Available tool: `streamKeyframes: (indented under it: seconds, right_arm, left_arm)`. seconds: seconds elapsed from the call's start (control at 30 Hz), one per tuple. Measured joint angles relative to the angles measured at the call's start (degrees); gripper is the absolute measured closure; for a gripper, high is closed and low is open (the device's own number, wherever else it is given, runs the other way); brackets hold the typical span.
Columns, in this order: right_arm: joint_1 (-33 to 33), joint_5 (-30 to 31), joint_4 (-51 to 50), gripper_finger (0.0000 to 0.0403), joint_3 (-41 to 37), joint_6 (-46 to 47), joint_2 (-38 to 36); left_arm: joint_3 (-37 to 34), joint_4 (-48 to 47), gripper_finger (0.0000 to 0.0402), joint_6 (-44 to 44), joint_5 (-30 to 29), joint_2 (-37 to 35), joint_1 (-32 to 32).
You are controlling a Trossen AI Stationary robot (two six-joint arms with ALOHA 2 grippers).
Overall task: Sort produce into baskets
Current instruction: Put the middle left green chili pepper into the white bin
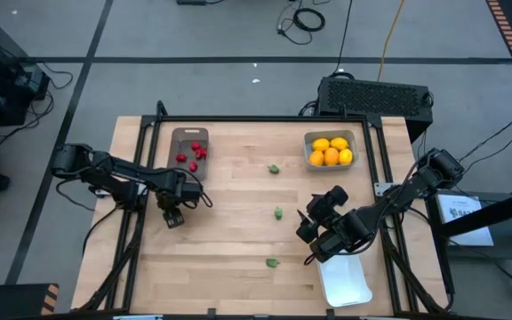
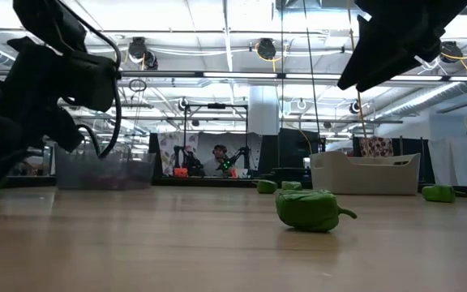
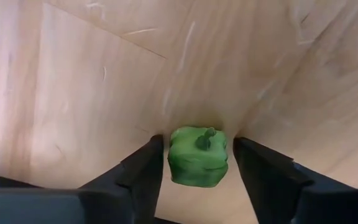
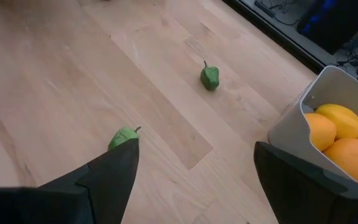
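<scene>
High view: I take the brown-grey basket (image 1: 189,148) as landmark. It holds red pieces (image 1: 195,155). My left gripper (image 1: 174,216) sits just in front of it, on the table's (image 1: 229,231) left half. The light grey-blue basket (image 1: 330,149) with yellow and orange citrus (image 1: 331,151) is well to its right, along the same far edge. Three green pieces lie loose between them and nearer me: one (image 1: 275,168) well right of the landmark, one (image 1: 279,212) mid-table, one (image 1: 272,262) close to the front edge. My right gripper (image 1: 314,222) hangs far right of the landmark, with the white basket (image 1: 344,279) below it at the front edge.

Low view: a green pepper piece (image 2: 310,210) in the foreground; the landmark basket (image 2: 104,169) is behind at left. More green pieces further back, too small to sort out.

Left wrist view: fingers (image 3: 143,171) spread, a green piece (image 3: 198,155) between them; contact with the pads is hard to call, looks like slim gaps both sides.

Right wrist view: fingers (image 4: 114,171) wide apart, holding nothing. Two green pieces (image 4: 209,76) (image 4: 122,137) ahead, citrus basket (image 4: 328,87) alongside.
</scene>
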Motion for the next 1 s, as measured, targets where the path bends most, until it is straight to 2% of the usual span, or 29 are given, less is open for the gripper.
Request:
streamKeyframes:
  seconds: [0.33,0.5,0.63,0.73,0.87,1.0]
  right_arm:
    - [0.01,0.0,0.5,0.0094,0.0,0.0,0.0]
    - [0.02,-0.08,0.55,0.0094,0.0,0.0,0.0]
    - [0.01,-0.22,0.54,0.0094,0.0,-0.17,0.02]
    - [0.02,-0.15,0.5,0.0094,0.0,-0.37,0.02]
    - [0.02,0.21,0.52,0.0094,0.0,-1.45,0.02]
    - [0.0,0.25,0.35,0.0094,0.0,-1.73,0.02]
  left_arm:
    - [2.07,0.31,0.0299,2.49,0.83,0.11,-0.04]
    - [4.17,7.18,0.0319,5.32,2.27,0.09,-0.06]
    - [5.4,19.97,0.0316,6.4,8.54,0.07,-0.67]
    - [5.85,34.0,0.0316,6.04,10.98,0.07,-1.97]
    - [5.9,54.82,0.0316,7.44,11.12,0.73,-4.11]
    - [6.0,74.26,0.0315,8.89,10.9,5.26,-6.18]
